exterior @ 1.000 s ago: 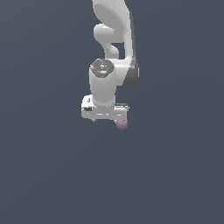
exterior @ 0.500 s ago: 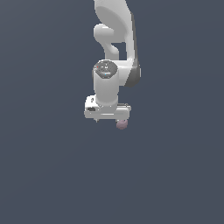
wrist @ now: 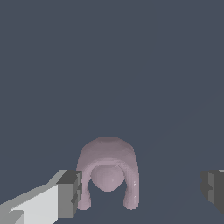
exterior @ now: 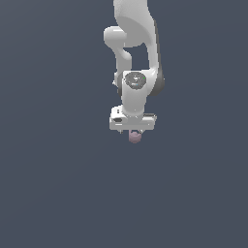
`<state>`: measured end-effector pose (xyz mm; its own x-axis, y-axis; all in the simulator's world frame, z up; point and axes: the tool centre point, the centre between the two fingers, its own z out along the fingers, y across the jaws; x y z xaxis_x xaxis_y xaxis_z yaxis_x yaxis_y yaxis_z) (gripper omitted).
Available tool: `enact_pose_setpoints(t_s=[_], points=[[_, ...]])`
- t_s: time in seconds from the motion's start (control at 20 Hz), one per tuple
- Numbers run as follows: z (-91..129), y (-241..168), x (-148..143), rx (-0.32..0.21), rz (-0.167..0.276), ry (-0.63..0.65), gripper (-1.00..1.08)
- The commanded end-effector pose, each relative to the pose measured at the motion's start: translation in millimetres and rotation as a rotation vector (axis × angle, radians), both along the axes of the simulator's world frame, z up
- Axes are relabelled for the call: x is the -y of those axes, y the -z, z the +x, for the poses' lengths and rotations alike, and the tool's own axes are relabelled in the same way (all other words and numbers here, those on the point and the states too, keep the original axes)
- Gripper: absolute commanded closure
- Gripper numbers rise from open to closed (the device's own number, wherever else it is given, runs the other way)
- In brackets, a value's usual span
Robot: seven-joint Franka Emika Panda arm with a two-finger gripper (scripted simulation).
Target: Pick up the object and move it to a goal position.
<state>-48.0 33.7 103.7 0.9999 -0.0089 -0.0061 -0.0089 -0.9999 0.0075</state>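
In the exterior view, the white Panda arm [exterior: 137, 53] is seen reaching down over a plain dark grey bench [exterior: 58, 184]. The pincer [exterior: 133, 131] is set wide: in the wrist view its two dark-padded fingers [wrist: 70, 194] are spread far apart. The pale pink-mauve object [wrist: 108, 171] is found between those fingers, close beside one pad and well apart from the other; contact with the nearer pad cannot be told. It is shown as a rounded hood-like shell with a small ball beneath it. In the exterior view, the object [exterior: 134, 137] is seen just below the pincer's white body.
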Motion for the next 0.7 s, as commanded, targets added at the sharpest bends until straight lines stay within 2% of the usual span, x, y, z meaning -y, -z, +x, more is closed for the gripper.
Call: enact_pose_setpoints(t_s=[0.0,0.25,0.65], points=[[-9,7,-12,0.003,0.004,-0.004,-0.92],[-18,14,-23,0.006,0.007,-0.007,-0.92],[-18,22,-24,0.005,0.007,-0.009,-0.92]])
